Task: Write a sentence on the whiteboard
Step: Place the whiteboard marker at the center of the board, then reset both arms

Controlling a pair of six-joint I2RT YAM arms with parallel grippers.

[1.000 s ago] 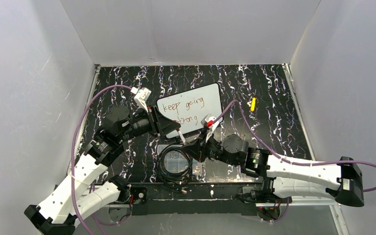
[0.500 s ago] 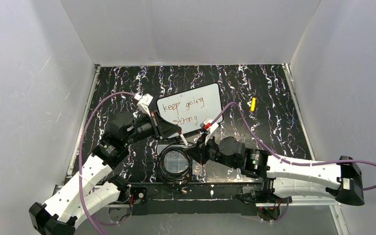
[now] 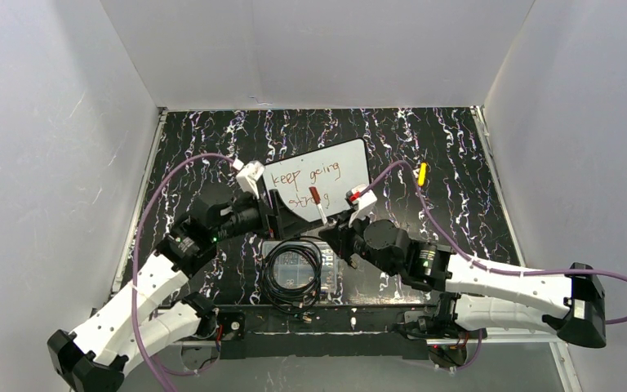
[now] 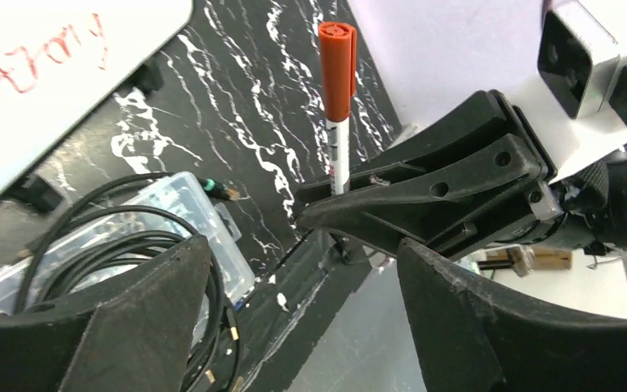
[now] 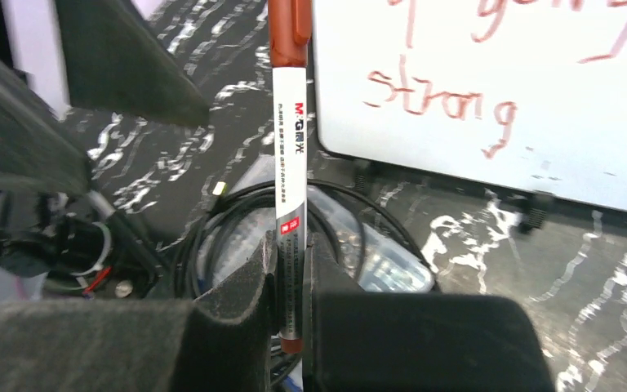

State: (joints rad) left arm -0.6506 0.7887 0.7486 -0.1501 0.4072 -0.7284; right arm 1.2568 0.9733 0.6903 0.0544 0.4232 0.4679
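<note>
On the tabletop stands the whiteboard, the sentence "keep going strong" complete on it. The left gripper has just sprung open, empty. The right gripper clamps the marker, its red cap seated, so the writing looks finished.

Tabletop: black, white marble-like veining. Enclosure: plain white back wall, left wall, right wall, rising from the tabletop's edges. Lighting: even, diffuse.
</note>
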